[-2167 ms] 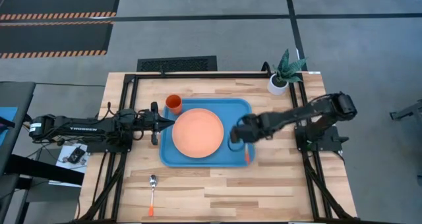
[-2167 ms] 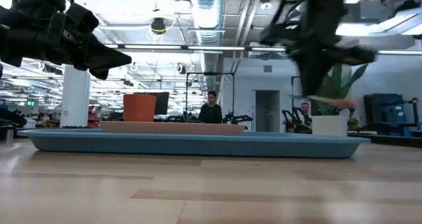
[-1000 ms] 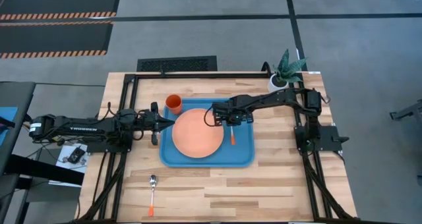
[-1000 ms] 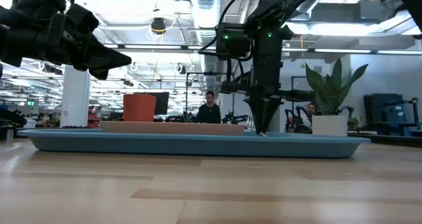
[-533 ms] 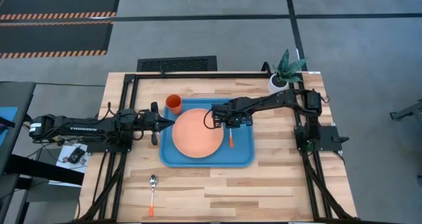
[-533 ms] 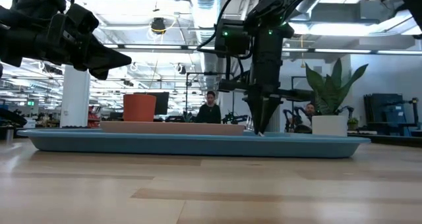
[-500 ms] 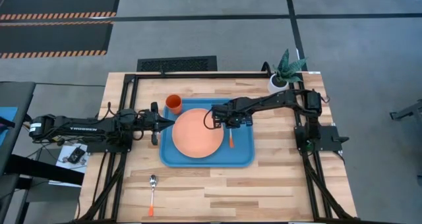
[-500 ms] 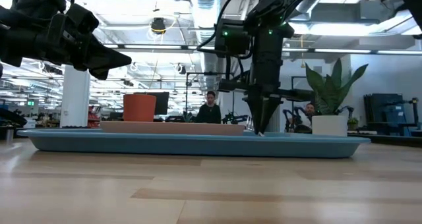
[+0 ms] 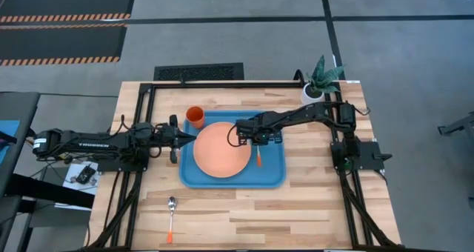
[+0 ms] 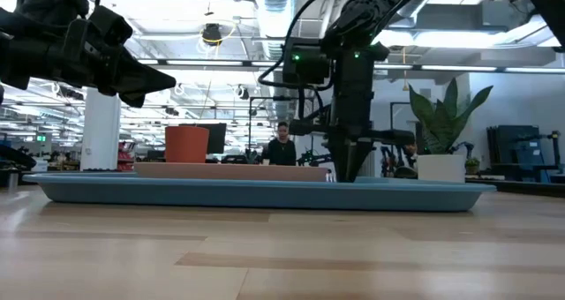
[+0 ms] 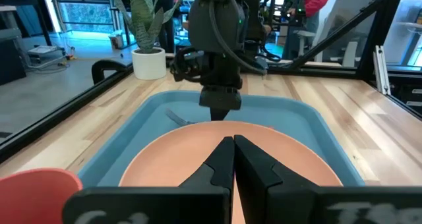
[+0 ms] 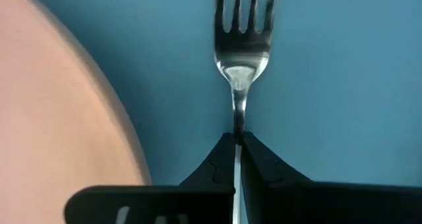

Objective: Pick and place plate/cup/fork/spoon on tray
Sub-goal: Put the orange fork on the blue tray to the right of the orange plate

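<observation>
We've got the right gripper (image 12: 238,140) fingers clamped on the silver-tined orange-handled fork (image 12: 241,46), low over the blue plastic tray (image 9: 271,170) beside the salmon plate (image 9: 222,148), ready to release. Left gripper (image 11: 233,143) fingers together, idle.

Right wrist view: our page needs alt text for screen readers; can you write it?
The right gripper is shut on the neck of a fork, whose tines point away over a blue tray. The curved edge of an orange plate shows alongside.

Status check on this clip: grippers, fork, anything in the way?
Right gripper shut on fork, low over tray beside plate. Left gripper shut, idle at plate's edge. Spoon on table. Nothing in the way.
</observation>
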